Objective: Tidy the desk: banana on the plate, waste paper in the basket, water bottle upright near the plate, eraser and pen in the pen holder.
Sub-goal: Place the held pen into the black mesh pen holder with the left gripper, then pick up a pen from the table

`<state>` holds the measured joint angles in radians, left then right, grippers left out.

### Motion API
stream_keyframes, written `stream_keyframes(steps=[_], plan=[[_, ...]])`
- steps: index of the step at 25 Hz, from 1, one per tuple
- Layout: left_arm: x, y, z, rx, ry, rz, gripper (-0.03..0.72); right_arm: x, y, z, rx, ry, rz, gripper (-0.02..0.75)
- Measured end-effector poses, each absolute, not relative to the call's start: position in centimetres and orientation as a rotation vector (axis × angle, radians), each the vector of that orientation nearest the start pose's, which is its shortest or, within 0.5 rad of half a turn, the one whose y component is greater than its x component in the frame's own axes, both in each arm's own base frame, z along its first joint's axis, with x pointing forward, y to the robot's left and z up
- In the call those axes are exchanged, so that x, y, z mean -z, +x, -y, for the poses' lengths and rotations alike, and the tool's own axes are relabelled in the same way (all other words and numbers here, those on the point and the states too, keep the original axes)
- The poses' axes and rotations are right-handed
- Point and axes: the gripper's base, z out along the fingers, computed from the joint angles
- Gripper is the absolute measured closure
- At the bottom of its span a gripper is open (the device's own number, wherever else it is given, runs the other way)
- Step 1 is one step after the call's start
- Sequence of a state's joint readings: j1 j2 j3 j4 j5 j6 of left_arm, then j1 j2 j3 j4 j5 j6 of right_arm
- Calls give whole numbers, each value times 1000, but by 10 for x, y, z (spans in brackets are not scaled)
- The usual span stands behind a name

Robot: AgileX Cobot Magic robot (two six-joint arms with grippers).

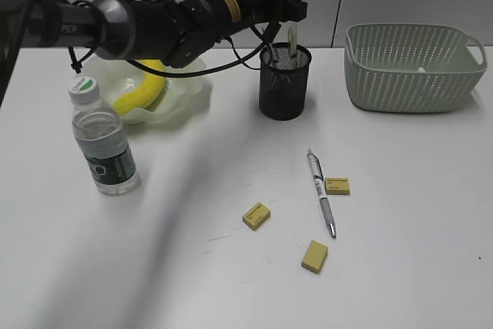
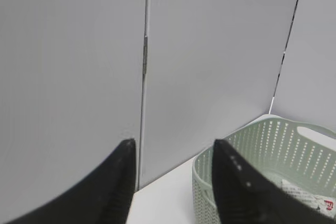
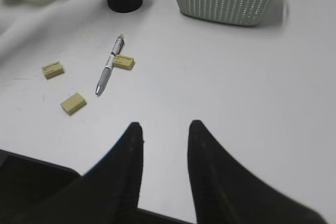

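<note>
left jaws [image 2: 170,182] open and empty, up over the pen holder [image 1: 284,82]; right jaws [image 3: 164,153] apart, empty, above the surface [image 1: 400,213]; banana [image 1: 140,92] in the plate [image 1: 189,94]; waste paper [image 2: 310,195] in the basket [image 1: 412,67]; water bottle [image 1: 103,138] upright beside the plate; a pen [image 1: 321,194] and three erasers [image 1: 256,215] lie loose.

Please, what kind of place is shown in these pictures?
Probably a robot test bench staged as an office desk: a plain white tabletop before bare grey wall panels, with a black mesh pen holder, a pen and yellow erasers laid out.
</note>
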<state>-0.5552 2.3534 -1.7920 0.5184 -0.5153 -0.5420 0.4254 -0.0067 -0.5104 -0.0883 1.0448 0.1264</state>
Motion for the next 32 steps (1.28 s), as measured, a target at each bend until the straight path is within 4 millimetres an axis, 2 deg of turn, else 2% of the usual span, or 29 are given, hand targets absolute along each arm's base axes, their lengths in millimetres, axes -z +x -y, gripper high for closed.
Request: stream_keyframes(steps=[4, 7, 10, 12, 14, 16, 19, 24, 26, 28, 30, 32], plan=[[-207, 454, 305, 644, 564, -1577, 280, -282, -3, 9, -247, -296, -1995, 497], [-230, 448, 296, 507, 537, -1736, 298, -282, -3, 9, -247, -296, -1995, 498], [-268, 426, 285, 326, 497, -1937, 357, -282, -3, 9, -247, -296, -1995, 500], [-291, 403, 280, 209, 520, -2028, 386, -282, -3, 9, -247, -296, -1995, 500], [-304, 383, 274, 136, 558, -2080, 400, -282, -3, 9, -247, -296, -1995, 500], [-317, 355, 263, 92, 601, -2116, 405, -282, -3, 9, -247, -296, -1995, 500], [-329, 305, 236, 53, 641, -2173, 405, -282, -3, 9, -247, -296, -1995, 500], [-335, 207, 160, 86, 589, -2320, 398, -282, -3, 9, -247, -296, -1995, 500], [-335, 168, 125, 121, 552, -2337, 358, -282, -3, 9, -247, -296, -1995, 500], [-328, 132, 95, 178, 517, -2335, 286, -282, -3, 9, -247, -296, -1995, 501], [-329, 95, 63, 274, 479, -2254, 190, -282, -3, 9, -246, -296, -1994, 501], [-320, 71, 43, 314, 478, -2209, 125, -282, -3, 9, -246, -296, -1994, 501]])
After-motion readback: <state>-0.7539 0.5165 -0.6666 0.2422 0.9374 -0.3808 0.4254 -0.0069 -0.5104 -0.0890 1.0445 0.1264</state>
